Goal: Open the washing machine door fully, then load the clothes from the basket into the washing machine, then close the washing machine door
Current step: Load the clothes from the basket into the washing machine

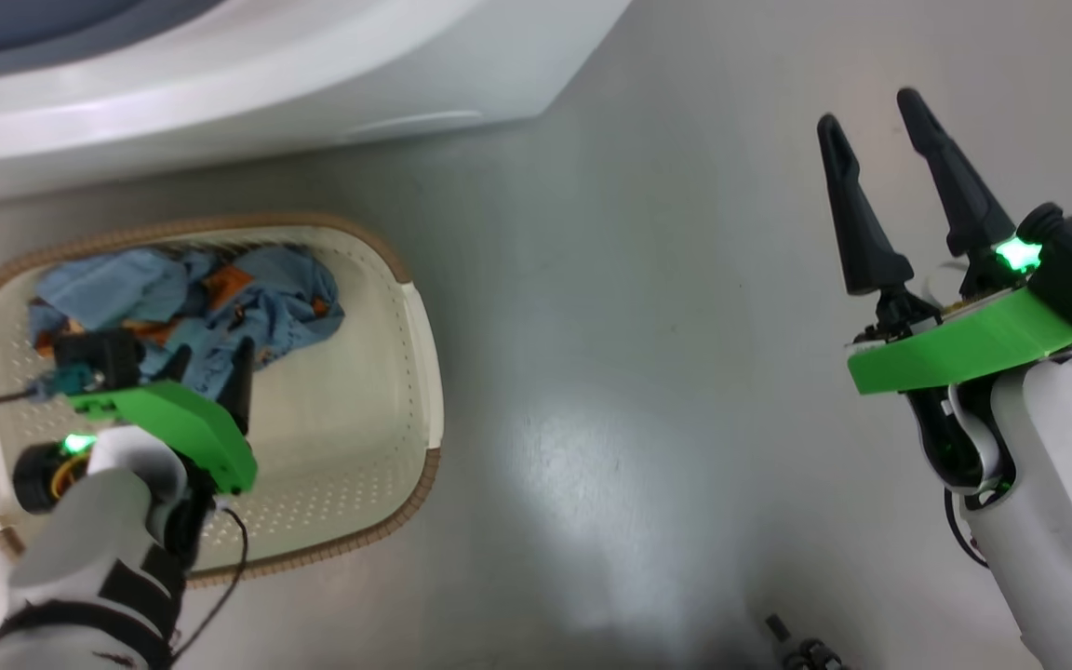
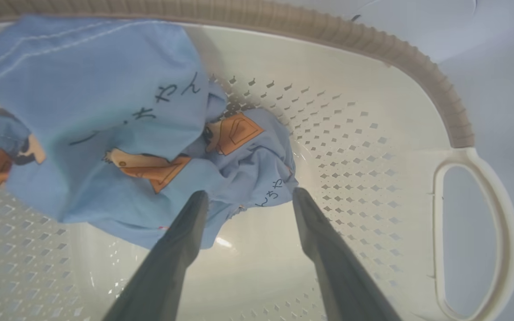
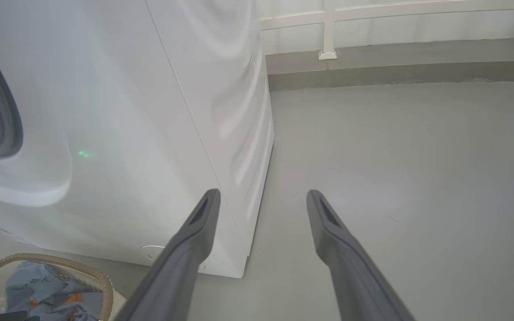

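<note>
The cream basket (image 1: 406, 307) with a brown rim sits on the floor in front of the white washing machine (image 1: 247, 84). Light-blue clothes (image 1: 182, 298) with orange prints lie bunched in its far half. My left gripper (image 1: 210, 363) is lowered inside the basket, open, its fingers (image 2: 185, 232) straddling the near edge of the clothes (image 2: 105, 133) with nothing pinched. My right gripper (image 1: 871, 116) hangs open and empty over bare floor, to the right of the machine's corner (image 3: 239, 249). The grey gasket (image 3: 2, 111) of the opening shows at the left edge; the door is out of view.
Grey floor (image 1: 648, 372) spreads to the right of the basket and the machine. A low white rail (image 3: 328, 26) and a kerb run along the far wall. The basket's side handle (image 2: 471, 232) lies to the right of my left fingers.
</note>
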Controlling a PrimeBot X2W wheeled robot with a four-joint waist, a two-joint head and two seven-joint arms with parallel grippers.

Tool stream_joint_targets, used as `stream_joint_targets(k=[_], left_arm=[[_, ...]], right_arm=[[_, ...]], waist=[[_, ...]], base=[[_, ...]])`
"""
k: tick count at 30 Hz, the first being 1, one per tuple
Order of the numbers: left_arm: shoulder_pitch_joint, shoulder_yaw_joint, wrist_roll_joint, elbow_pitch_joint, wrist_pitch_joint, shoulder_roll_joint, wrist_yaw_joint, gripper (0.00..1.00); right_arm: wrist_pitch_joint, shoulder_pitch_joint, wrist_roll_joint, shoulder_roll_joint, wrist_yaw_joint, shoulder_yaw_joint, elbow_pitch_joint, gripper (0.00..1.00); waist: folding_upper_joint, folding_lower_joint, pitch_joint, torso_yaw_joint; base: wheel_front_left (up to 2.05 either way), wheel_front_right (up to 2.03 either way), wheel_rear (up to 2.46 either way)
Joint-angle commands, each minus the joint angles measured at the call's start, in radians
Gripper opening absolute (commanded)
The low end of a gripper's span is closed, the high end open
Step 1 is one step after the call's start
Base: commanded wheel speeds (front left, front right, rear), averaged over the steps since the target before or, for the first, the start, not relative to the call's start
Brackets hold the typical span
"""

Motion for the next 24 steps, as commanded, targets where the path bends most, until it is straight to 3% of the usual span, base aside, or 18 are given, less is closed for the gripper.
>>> stream_joint_targets(k=[1,11,24], left_arm=[[-0.006,0.019,-0.011,0.008,-0.009,0.046,-0.002,1.00],[-0.084,0.009,-0.004,0.038,-0.010,0.081,0.014,1.00],[-0.150,-0.011,0.015,0.048,0.034,0.130,0.105,1.00]], right_arm=[[-0.008,0.011,-0.003,-0.003,0.006,0.009,-0.028,1.00],[-0.008,0.002,-0.011,0.002,0.006,-0.009,-0.051,1.00],[-0.008,0.005,-0.021,0.012,0.006,-0.012,-0.080,1.00]], waist=[[0.0000,-0.0001,0.039,-0.010],[0.0000,-0.0001,0.109,-0.037],[0.0000,-0.0001,0.177,-0.079]], base=[[0.00,0.00,0.00],[0.00,0.00,0.00],[0.00,0.00,0.00]])
